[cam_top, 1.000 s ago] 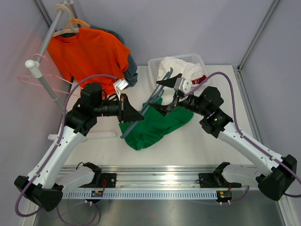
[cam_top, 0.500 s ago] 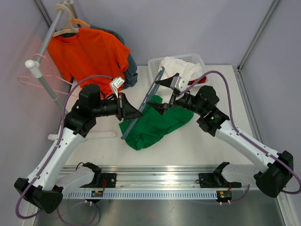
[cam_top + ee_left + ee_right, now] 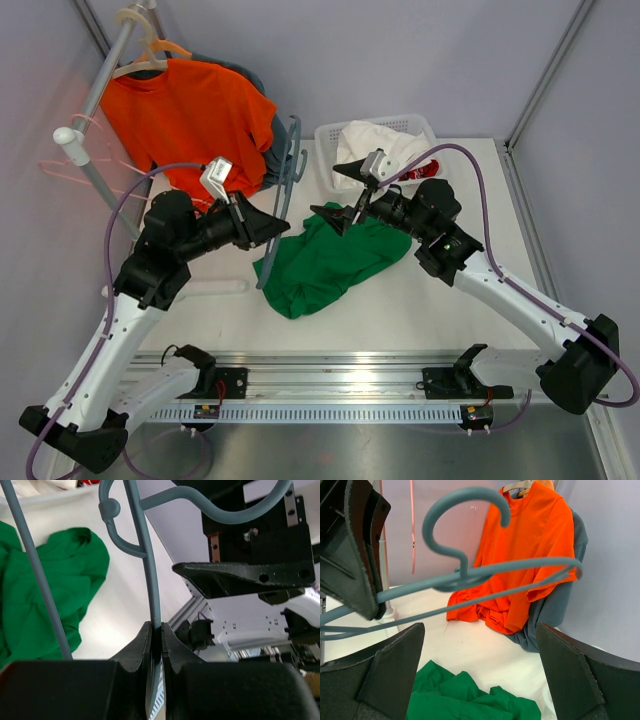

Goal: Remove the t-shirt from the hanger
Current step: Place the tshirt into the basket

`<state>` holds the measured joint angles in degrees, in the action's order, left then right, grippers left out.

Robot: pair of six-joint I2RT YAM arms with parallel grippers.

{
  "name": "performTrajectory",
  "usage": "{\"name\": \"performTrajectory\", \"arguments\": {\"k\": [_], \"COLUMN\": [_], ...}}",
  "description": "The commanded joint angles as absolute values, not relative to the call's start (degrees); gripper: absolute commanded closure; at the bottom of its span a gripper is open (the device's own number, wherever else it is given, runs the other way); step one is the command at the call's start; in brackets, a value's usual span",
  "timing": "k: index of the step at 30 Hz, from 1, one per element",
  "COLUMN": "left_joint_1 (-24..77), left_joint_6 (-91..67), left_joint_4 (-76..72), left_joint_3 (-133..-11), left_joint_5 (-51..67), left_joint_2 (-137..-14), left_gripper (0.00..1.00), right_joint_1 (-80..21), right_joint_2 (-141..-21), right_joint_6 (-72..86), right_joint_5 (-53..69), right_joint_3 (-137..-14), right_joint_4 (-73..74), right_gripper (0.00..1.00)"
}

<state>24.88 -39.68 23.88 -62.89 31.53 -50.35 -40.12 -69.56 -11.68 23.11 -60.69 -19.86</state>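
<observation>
The green t-shirt (image 3: 335,262) lies crumpled on the table, seen too in the left wrist view (image 3: 50,590) and the right wrist view (image 3: 465,700). A bare grey-blue hanger (image 3: 283,190) stands steeply over its left edge, with my left gripper (image 3: 275,228) shut on one thin arm of it (image 3: 152,580). The hook (image 3: 465,505) points up. No cloth hangs on the hanger. My right gripper (image 3: 342,192) hovers open above the shirt's far edge, just right of the hanger, with nothing between its fingers (image 3: 480,650).
An orange t-shirt (image 3: 190,110) hangs on the rack pole (image 3: 100,90) at the back left, with a grey garment (image 3: 280,140) behind it. Pink hangers (image 3: 80,165) stick out from the rack. A white basket (image 3: 425,125) with white cloth (image 3: 380,140) stands back right.
My left gripper has risen and pulled back to the left, swinging the hanger upright and away from the green shirt. The right gripper stayed open and shifted slightly toward the back.
</observation>
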Motion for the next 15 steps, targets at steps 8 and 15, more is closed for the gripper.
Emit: {"name": "performTrajectory", "arguments": {"k": [8,15], "left_joint_1": [24.6,25.4], "left_joint_6": [-45.4,-49.5], "left_joint_4": [16.1,15.2], "left_joint_3": [-67.0,-70.2], "left_joint_5": [6.9,-1.4], "left_joint_2": [-53.5,-57.6], "left_gripper": [1.0,1.0], "right_joint_1": [-40.1,-40.1], "right_joint_2": [-68.1,-66.8], "right_joint_6": [-10.2,-10.2], "right_joint_5": [19.2,18.6], "right_joint_3": [-61.8,-60.6], "right_joint_4": [-21.3,-22.2], "right_gripper": [0.0,0.01]}}
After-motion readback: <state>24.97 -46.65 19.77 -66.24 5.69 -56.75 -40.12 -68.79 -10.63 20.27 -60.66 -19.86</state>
